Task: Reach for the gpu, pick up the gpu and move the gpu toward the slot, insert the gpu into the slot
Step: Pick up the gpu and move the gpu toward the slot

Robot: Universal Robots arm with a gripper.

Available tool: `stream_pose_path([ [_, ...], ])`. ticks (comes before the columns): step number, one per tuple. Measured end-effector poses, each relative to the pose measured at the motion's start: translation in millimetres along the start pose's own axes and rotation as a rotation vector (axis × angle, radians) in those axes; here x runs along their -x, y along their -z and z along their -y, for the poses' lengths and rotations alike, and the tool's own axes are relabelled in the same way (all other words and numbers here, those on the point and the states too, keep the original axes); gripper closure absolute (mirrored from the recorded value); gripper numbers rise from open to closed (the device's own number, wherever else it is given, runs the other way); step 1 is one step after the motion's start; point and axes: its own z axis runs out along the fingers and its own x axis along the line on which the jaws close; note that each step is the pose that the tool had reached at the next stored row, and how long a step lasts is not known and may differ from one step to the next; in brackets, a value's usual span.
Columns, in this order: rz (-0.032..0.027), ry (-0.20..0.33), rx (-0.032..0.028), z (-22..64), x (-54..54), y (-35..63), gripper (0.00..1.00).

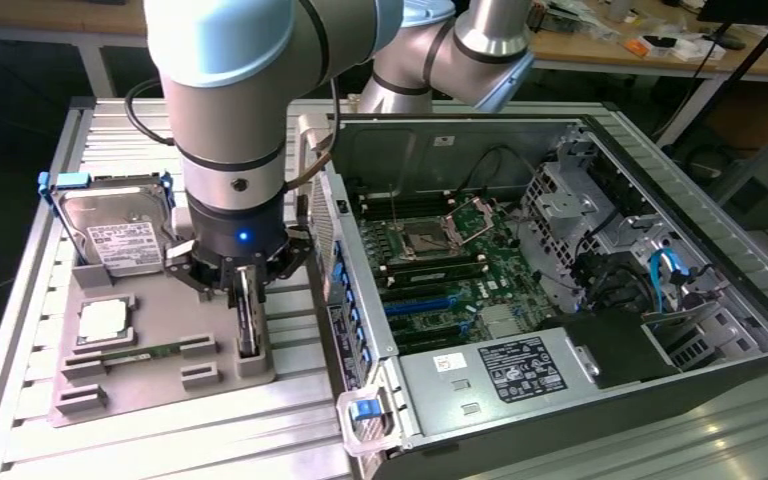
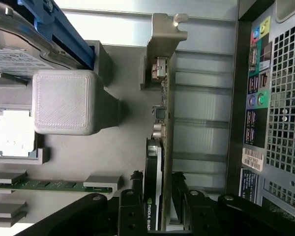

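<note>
Jaws apart astride gpu (image 2: 157,162), upright in holder (image 1: 157,325)

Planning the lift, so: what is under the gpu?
A grey holder tray, with the gpu standing on edge in it, gripper above. The card itself covers its bottom edge and seat.

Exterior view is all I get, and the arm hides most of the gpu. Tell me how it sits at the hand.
Observer: The gpu stands on edge in the grey holder; the hand is lined up over its black cooler end.
Operator: Give me the bracket's position.
Observer: The silver bracket is at the end away from the hand, uncovered.
Operator: Report what lies beside the gpu.
Observer: The computer case's rear port panel runs alongside, apart from the gpu.
</note>
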Motion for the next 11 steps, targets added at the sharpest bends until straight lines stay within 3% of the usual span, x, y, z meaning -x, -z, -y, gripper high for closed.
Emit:
stream_pose_path([
  [7,0.0006,0.0,0.0103,0.1,0.0,-2.6,0.65],
  [8,0.0006,0.0,0.0115,0.1,0.0,-2.9,0.72],
  [11,0.0013,0.0,0.018,0.2,0.0,-4.3,0.72],
])
